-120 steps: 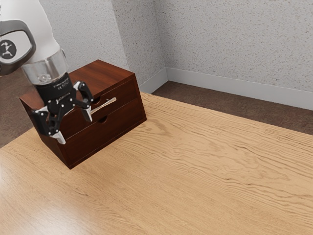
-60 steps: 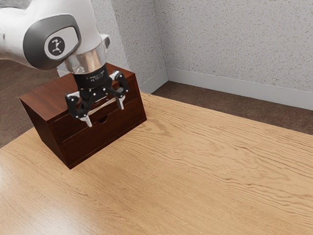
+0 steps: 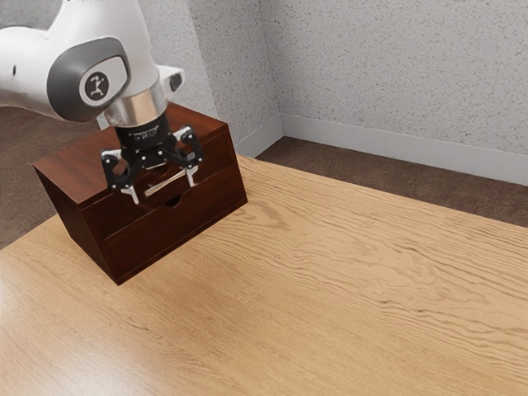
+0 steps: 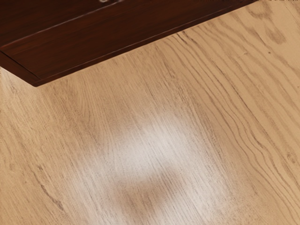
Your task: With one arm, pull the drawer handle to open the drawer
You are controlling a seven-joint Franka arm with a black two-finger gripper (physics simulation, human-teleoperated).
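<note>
A dark wooden drawer cabinet (image 3: 82,165) stands at the table's back left in the exterior view. Its upper drawer front (image 3: 206,157) sits flush with the cabinet and carries a silver bar handle (image 3: 167,185). My gripper (image 3: 162,188) hangs in front of that drawer, open, with one fingertip (image 3: 132,196) on each side of the handle. I cannot tell whether the fingers touch the bar. Through the wrist camera I see the cabinet's lower front (image 4: 103,33) just beyond my hand, above the wood table.
The light wooden table (image 3: 346,280) stretches wide toward the exterior view's right and front. Grey walls with a white baseboard (image 3: 396,144) run behind it. A lower drawer front (image 3: 177,219) sits beneath the handle.
My hand has swung from the cabinet's near left corner across its front, turned, and risen with its fingers on both sides of the handle. The drawer has not moved.
</note>
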